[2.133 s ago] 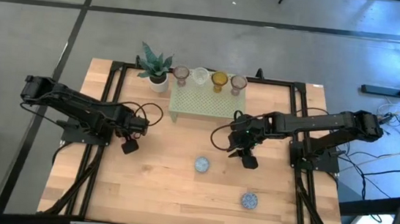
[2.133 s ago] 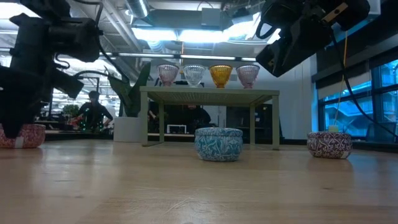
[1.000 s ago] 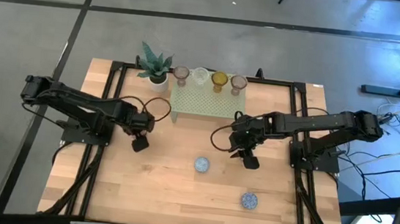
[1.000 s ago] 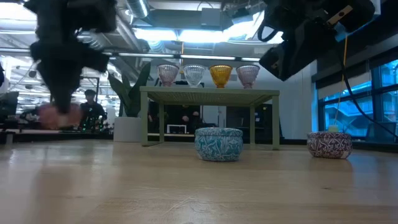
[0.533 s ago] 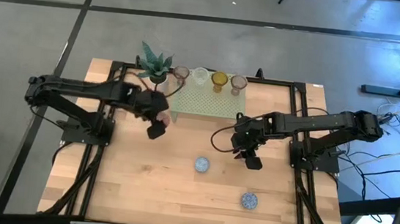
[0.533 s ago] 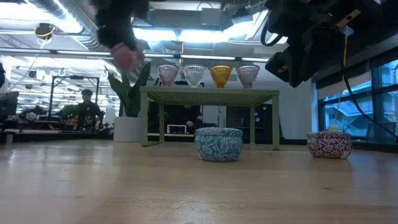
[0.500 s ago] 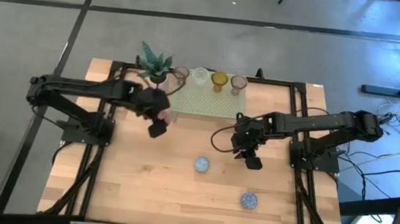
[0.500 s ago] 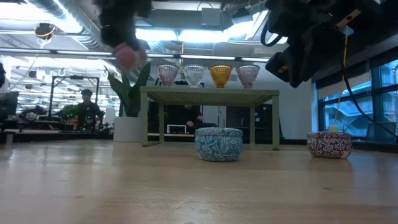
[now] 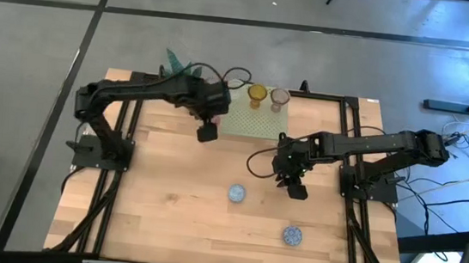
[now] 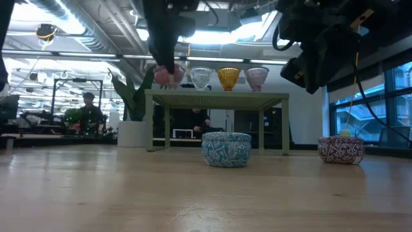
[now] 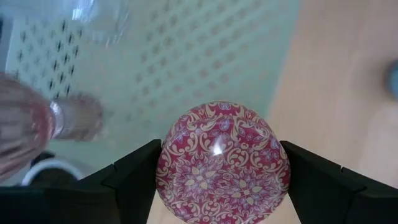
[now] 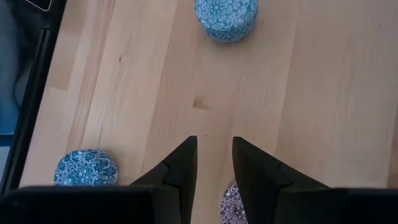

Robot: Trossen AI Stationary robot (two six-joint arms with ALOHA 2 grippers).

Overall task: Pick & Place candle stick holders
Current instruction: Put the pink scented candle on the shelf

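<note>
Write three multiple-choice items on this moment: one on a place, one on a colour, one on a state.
1. Where is the left gripper?
A. Above the edge of the pale green stand
B. Low over the blue holder at the table's middle
C. Parked at the table's near edge

2. What colour is the holder between its fingers?
A. Amber
B. Red with a pale pattern
C. Clear

3. What state is that holder in?
A. Lying tipped on the table
B. Clamped and lifted off the table
C. Standing free on the stand

Key: 1 A, the left gripper hangs at the pale green stand; 2 B, the red holder fills the left wrist view; 3 B, a finger presses each side.
</note>
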